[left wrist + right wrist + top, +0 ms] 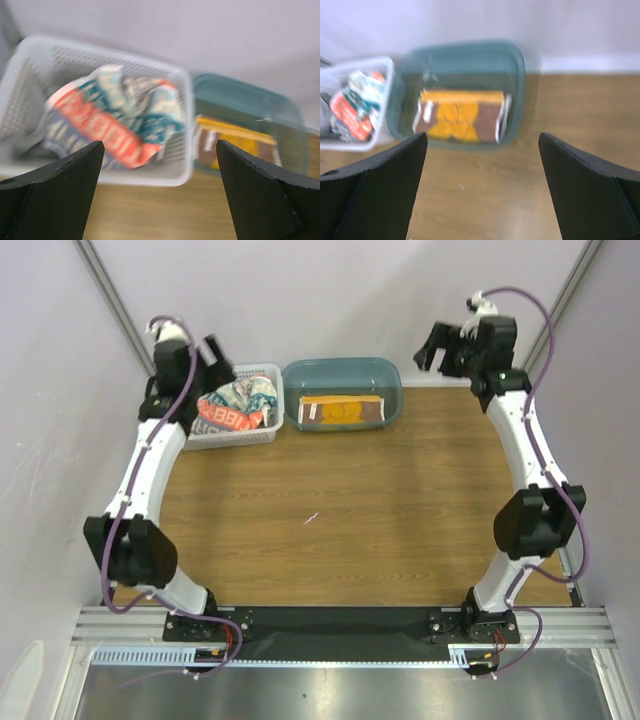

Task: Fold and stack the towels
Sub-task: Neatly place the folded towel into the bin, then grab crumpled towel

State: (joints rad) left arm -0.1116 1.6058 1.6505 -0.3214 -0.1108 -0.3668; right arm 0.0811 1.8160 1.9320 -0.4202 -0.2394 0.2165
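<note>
Two grippers, both released: jaws spread wide, nothing between the fingers.

Left gripper (pixel 212 352) hangs above the table's (pixel 340 530) 11 o'clock corner, just at the 9 o'clock side of the white lattice basket (pixel 236 438). My left wrist camera looks down into that basket.

White printed towel (pixel 120 120) sits in the basket, crumpled, unfolded, red and teal lettering up. It fills most of the basket.

Grey patch at the basket's 9 o'clock side may be the grey towel (pixel 30 142); the wrist view is too blurred to be sure.

Right gripper (pixel 432 345) hangs above the table's 1 o'clock corner, off the 3 o'clock end of the teal tub (pixel 470 50), apart from it. Right wrist camera has the tub at 12 o'clock between my fingers.

Brown towel (pixel 462 117) lies inside the tub, folded flat into a rectangle, orange lettering up, orange edge along its 12 o'clock side.

Tub and basket stand side by side at the table's far edge, basket at the tub's 9 o'clock, just beside it.
</note>
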